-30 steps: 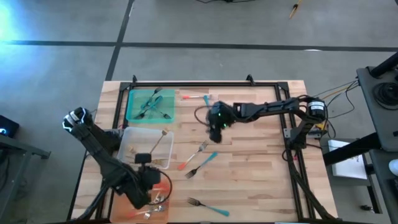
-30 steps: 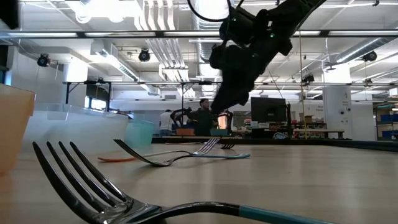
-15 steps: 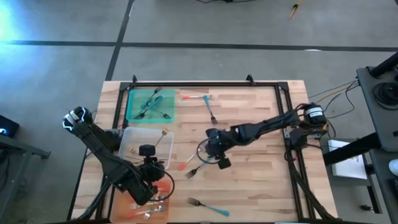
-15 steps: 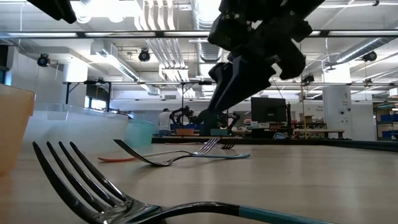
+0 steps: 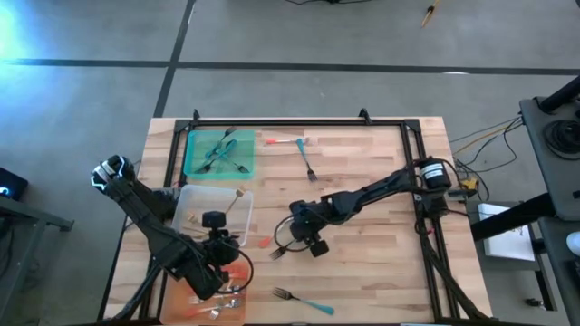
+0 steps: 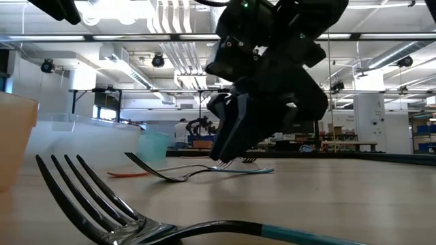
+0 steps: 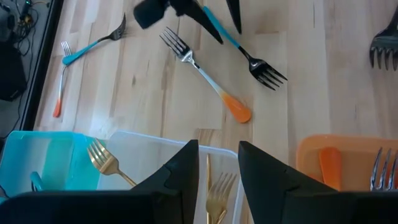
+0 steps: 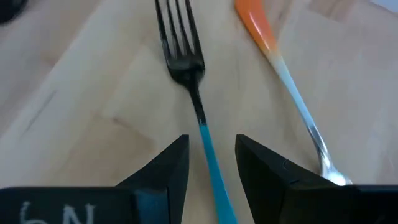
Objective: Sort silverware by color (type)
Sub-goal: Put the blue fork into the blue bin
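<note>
On the left we see our left pincer (image 5: 220, 256) waiting over the near corner of the counter (image 5: 381, 272), above the clear tray (image 5: 195, 204) and the orange tray (image 5: 186, 303). Its two fingers (image 7: 180, 177) have a small gap between them and hold nothing. The green tray (image 5: 195, 167) at the far left has teal forks in it, the clear tray has gold forks, and the orange tray has forks with orange handles. More forks lie loose on the wood. In the middle, our right arm reaches far across the counter and bends down low. Our right pincer (image 5: 294, 237) is right over the black fork with the teal handle (image 8: 196, 93). The wrist view shows the teal handle running straight up between the two fingers (image 8: 165, 171), and the black tines point away from the pincer. So the fork's long side lines up with the pincer's reach, and the fingers sit one on each side of the handle. The fingers are open a little and do not squeeze it yet. Just beside it lies a silver fork with an orange tip (image 8: 283, 71), close enough that we think a finger could bump it. Our right arm is much nearer to this fork than our left arm. We think the next step is to go down a bit and close on the teal handle.
</note>
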